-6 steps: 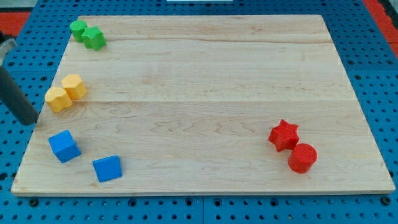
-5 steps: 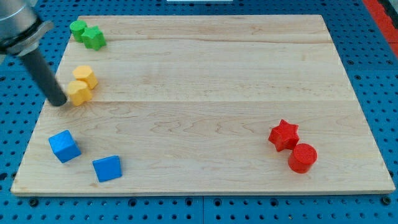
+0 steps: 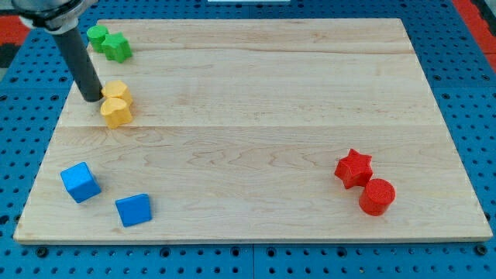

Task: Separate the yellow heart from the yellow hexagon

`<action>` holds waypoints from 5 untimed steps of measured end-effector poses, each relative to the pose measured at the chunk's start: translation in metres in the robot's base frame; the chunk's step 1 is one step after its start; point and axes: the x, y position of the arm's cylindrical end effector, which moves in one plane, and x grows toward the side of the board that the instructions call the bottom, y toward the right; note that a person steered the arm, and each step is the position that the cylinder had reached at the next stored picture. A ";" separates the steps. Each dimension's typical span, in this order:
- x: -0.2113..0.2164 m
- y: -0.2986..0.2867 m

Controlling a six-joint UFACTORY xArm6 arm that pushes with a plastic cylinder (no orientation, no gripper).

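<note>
With no jaws on the rod, my tip (image 3: 93, 98) sits just left of the touching hexagon (image 3: 115, 91) and heart (image 3: 117, 112); better to wedge between them than shove both.

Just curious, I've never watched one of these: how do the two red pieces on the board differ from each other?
The red star has points around its outline, while the red cylinder is round with a flat circular top. The red star sits nearer the view's top and left; the red cylinder is below it, toward the view's right. Both are the same red, look about the same size, sit side by side, and lie far from my tip.
</note>
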 end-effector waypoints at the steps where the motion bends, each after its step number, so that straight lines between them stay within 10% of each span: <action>1: 0.010 0.007; 3: 0.052 0.166; 5: 0.065 0.126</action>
